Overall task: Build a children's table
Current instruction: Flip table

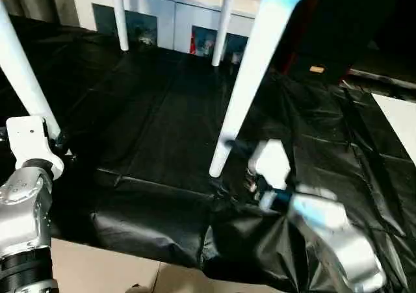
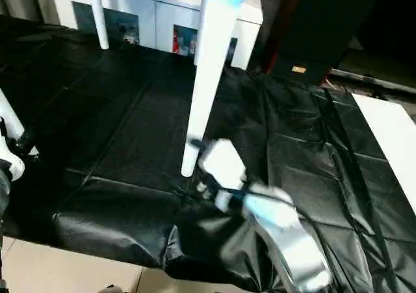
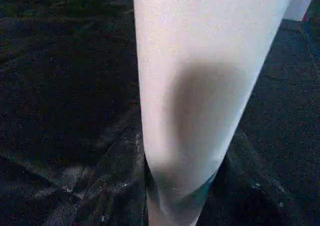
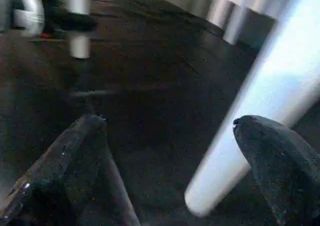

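Observation:
The children's table stands over a black sheet, and I see its white tapered legs. One leg (image 1: 23, 72) rises at the left, and my left gripper (image 1: 60, 140) is shut on its lower part; that leg (image 3: 200, 85) sits very close in the left wrist view. A second leg (image 1: 247, 85) slants down the middle and ends just above the sheet. My right gripper (image 1: 237, 151) is open beside its foot. In the right wrist view the leg (image 4: 250, 116) lies between the spread fingers (image 4: 75, 156), closer to one of them. Two far legs (image 1: 119, 13) stand at the back.
A crinkled black sheet (image 1: 162, 130) covers the floor. A white cabinet (image 1: 175, 13) with glass doors stands behind the far legs. A dark piece of furniture (image 1: 344, 26) is at the back right. Pale floor (image 1: 104, 267) shows at the front and a white panel (image 1: 400, 121) at the right.

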### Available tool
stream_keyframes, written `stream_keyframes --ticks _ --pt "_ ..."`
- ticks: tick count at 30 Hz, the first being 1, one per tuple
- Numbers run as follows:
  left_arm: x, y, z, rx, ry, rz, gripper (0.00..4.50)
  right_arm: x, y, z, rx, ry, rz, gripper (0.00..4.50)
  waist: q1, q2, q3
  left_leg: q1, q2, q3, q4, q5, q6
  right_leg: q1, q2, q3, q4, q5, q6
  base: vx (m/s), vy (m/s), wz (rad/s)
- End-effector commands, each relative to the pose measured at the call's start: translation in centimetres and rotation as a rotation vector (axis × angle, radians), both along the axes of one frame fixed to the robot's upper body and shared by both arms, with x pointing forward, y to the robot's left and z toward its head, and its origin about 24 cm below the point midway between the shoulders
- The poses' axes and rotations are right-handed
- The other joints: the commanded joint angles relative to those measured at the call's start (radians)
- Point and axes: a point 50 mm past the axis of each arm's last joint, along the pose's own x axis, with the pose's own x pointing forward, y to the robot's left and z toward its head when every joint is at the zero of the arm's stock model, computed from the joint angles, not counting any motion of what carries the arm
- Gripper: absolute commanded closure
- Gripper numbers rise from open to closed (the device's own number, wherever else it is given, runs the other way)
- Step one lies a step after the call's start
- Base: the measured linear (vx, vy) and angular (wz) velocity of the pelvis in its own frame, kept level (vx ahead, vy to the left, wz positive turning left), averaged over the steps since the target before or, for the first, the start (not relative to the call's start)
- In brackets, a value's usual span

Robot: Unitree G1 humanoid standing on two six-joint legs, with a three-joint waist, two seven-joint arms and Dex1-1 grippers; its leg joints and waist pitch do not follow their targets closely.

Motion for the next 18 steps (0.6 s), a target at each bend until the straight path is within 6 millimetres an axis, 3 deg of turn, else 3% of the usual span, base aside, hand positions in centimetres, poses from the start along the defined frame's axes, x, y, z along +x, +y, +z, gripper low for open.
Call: stream_keyframes --ticks 1,2,3,4,5,6,7,10,12,13,18 --pt "0.5 -1.2 0.9 0.093 -0.032 -0.1 3.04 0.2 -1.1 1.0 0.105 -0.018 -0.087 0.0 -0.002 0.041 -0.054 0.024 0.009 -0.002 -0.096 -0.39 -0.018 0.027 -0.029 0.018 -0.072 -0.231 -0.129 0.0 0.0 0.0" --pt "0.5 -1.2 0.9 0.095 -0.032 -0.102 3.04 0.2 -1.1 1.0 0.108 -0.018 -0.089 0.0 -0.003 0.04 -0.054 0.025 0.01 -0.003 -0.096 -0.394 -0.017 0.026 -0.029 0.017 -0.071 -0.234 -0.129 0.0 0.0 0.0" --pt "0.4 -1.2 0.8 0.092 -0.039 -0.102 2.48 0.1 -1.5 1.1 0.152 -0.009 -0.129 0.0 -0.003 0.047 -0.053 0.024 0.01 -0.005 -0.099 -0.4 -0.021 0.026 -0.029 0.017 -0.069 -0.237 -0.131 0.0 0.0 0.0" --pt "0.3 -1.4 0.7 0.079 -0.051 -0.125 2.34 0.0 -1.7 1.0 0.182 -0.004 -0.161 0.0 -0.003 0.049 -0.053 0.026 0.01 -0.005 -0.098 -0.41 -0.024 0.023 -0.029 0.018 -0.072 -0.237 -0.132 0.0 0.0 0.0" --pt "0.2 -1.5 0.7 0.074 -0.054 -0.142 2.34 -0.1 -1.8 1.0 0.19 -0.004 -0.174 0.0 -0.004 0.046 -0.053 0.023 0.01 -0.006 -0.099 -0.406 -0.024 0.026 -0.029 0.017 -0.072 -0.236 -0.13 0.0 0.0 0.0" --pt "0.0 -1.7 0.5 0.08 -0.059 -0.16 2.28 -0.1 -2.0 1.0 0.217 0.0 -0.208 0.0 0.0 0.055 -0.052 0.025 0.011 -0.007 -0.101 -0.414 -0.029 0.024 -0.029 0.017 -0.071 -0.234 -0.132 0.0 0.0 0.0" --pt "-0.4 -1.7 0.2 0.099 -0.064 -0.172 2.14 0.0 -2.1 1.0 0.244 -0.004 -0.259 0.0 -0.004 0.058 -0.052 0.023 0.009 -0.009 -0.103 -0.426 -0.032 0.026 -0.027 0.016 -0.07 -0.237 -0.133 0.0 0.0 0.0" --pt "-1.1 -1.4 -0.3 0.101 -0.07 -0.181 1.91 0.0 -2.1 1.0 0.255 -0.006 -0.275 0.0 -0.008 0.056 -0.051 0.024 0.009 -0.009 -0.103 -0.443 -0.034 0.024 -0.028 0.017 -0.073 -0.259 -0.129 0.0 0.0 0.0" --pt "-2.0 -0.4 -0.5 0.11 -0.069 -0.159 1.91 0.0 -2.3 1.2 0.272 -0.005 -0.293 0.0 -0.008 0.061 -0.05 0.023 0.009 -0.01 -0.104 -0.446 -0.033 0.025 -0.028 0.018 -0.073 -0.256 -0.13 0.0 0.0 0.0" --pt "-2.5 0.4 -0.6 0.132 -0.068 -0.145 1.56 -0.1 -2.3 1.2 0.279 -0.004 -0.299 0.0 -0.009 0.061 -0.05 0.023 0.008 -0.008 -0.103 -0.447 -0.031 0.024 -0.027 0.018 -0.074 -0.258 -0.129 0.0 0.0 0.0" --pt "-4.0 2.6 -0.7 0.15 -0.103 -0.086 1.26 -0.5 -2.4 1.2 0.287 0.01 -0.307 0.0 -0.008 0.063 -0.048 0.023 0.007 -0.009 -0.106 -0.447 -0.027 0.025 -0.026 0.018 -0.076 -0.27 -0.122 0.0 0.0 0.0"
